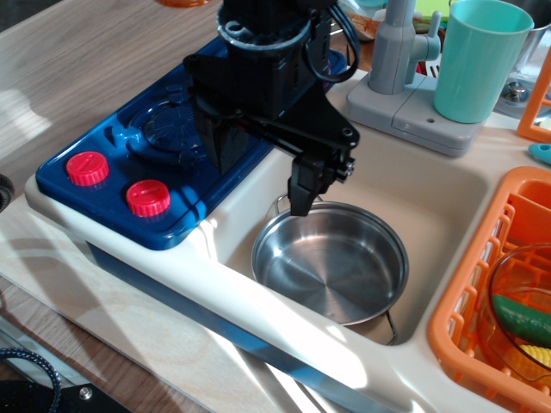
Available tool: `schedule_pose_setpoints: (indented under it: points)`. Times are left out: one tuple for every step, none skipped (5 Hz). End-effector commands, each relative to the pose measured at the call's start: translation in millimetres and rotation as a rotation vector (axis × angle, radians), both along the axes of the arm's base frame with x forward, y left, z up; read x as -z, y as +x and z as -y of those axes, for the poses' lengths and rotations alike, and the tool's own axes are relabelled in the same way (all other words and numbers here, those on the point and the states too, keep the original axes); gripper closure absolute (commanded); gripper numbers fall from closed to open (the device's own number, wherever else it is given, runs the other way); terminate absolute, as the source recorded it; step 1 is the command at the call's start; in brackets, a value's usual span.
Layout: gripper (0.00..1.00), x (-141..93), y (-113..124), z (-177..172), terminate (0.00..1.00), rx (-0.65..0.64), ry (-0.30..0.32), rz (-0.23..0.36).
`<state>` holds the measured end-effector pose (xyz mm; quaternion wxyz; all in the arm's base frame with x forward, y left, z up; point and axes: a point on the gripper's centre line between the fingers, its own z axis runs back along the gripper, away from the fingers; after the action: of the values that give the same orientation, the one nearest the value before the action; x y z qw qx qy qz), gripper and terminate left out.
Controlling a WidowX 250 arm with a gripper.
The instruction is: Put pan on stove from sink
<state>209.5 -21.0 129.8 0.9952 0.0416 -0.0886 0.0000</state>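
The shiny steel pan (pixel 331 262) lies flat in the cream sink (pixel 430 194), with one wire loop handle at its far-left rim and one at its near-right rim. The dark blue stove (pixel 120 142) with two red knobs (pixel 148 198) sits left of the sink. My black gripper (pixel 263 168) hangs over the border between stove and sink. It is open and empty. One fingertip (pixel 301 198) points down just above the pan's far-left rim and handle. The other finger (pixel 219 142) is over the stove's edge.
A grey faucet (pixel 400 43) stands behind the sink, with a teal cup (pixel 478 60) next to it. An orange dish rack (pixel 478 292) at the right holds a glass bowl (pixel 521 284) with toy vegetables. A wooden tabletop lies to the left.
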Motion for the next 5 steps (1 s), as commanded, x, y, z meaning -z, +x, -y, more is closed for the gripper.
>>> schedule_pose_setpoints:
  points:
    - [0.0,0.0,0.0,0.0,0.0,0.0,0.0,0.0]
    - [0.0,-1.1,3.2,8.9,0.0,0.219,0.111,0.101]
    - [0.0,-9.6,6.6,23.1,0.0,0.384,0.149,0.128]
    - [0.0,-8.4,14.3,32.6,0.0,0.532,0.115,0.171]
    - [0.0,-4.9,25.1,42.9,0.0,0.679,0.108,0.181]
